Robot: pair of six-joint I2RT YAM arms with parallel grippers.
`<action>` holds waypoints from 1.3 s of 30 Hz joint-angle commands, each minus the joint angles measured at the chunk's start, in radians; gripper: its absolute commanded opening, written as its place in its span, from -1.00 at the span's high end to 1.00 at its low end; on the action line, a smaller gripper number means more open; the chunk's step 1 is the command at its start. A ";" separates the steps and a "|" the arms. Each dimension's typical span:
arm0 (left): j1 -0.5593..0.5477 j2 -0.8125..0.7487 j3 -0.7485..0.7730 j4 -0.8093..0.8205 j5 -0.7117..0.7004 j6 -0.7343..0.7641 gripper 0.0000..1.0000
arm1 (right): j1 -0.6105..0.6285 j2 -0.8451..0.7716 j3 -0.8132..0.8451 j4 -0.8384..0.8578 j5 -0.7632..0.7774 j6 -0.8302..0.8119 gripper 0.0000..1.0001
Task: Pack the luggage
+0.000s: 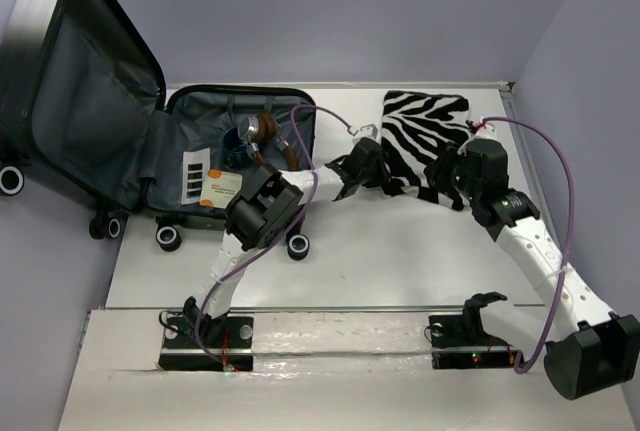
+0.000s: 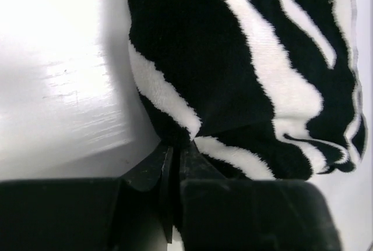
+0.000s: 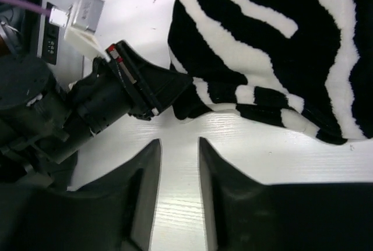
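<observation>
The luggage (image 1: 90,116) lies open at the left, lid raised, dark grey lining showing. A folded zebra-striped cloth (image 1: 425,136) rests on the white table to its right. My left gripper (image 1: 382,171) is shut on the cloth's (image 2: 245,88) near left corner, its jaws pinched together on the fabric (image 2: 175,146). In the right wrist view the left gripper (image 3: 182,85) shows nipping that corner of the cloth (image 3: 280,59). My right gripper (image 1: 445,183) hovers at the cloth's near edge, open (image 3: 179,143), with only bare table between its fingers.
Headphones (image 1: 262,136) and an orange-and-white card (image 1: 222,188) lie in the suitcase's base. Purple cables (image 1: 560,201) loop off both arms. Purple walls close in the table on the back and the right. The arm bases (image 1: 205,341) sit at the near edge.
</observation>
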 commanded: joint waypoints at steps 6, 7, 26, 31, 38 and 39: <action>0.026 -0.206 -0.269 0.050 -0.006 0.046 0.89 | -0.178 0.276 0.179 0.089 -0.073 0.003 -0.71; 0.025 -0.224 -0.287 0.046 -0.014 0.070 0.88 | -0.230 0.303 0.196 0.092 -0.075 0.008 -0.78; 0.023 -0.341 -0.435 0.032 -0.040 0.159 0.88 | -0.445 1.087 0.598 0.137 -0.444 0.004 -1.00; 0.022 -0.326 -0.412 0.030 -0.029 0.162 0.88 | -0.445 1.184 0.619 0.169 -0.587 0.050 -0.80; 0.023 -0.315 -0.380 0.018 -0.006 0.167 0.88 | -0.435 1.305 0.671 0.221 -0.751 0.150 -0.45; 0.023 -0.313 -0.369 0.013 0.000 0.167 0.88 | -0.425 1.313 0.679 0.221 -0.777 0.153 -0.38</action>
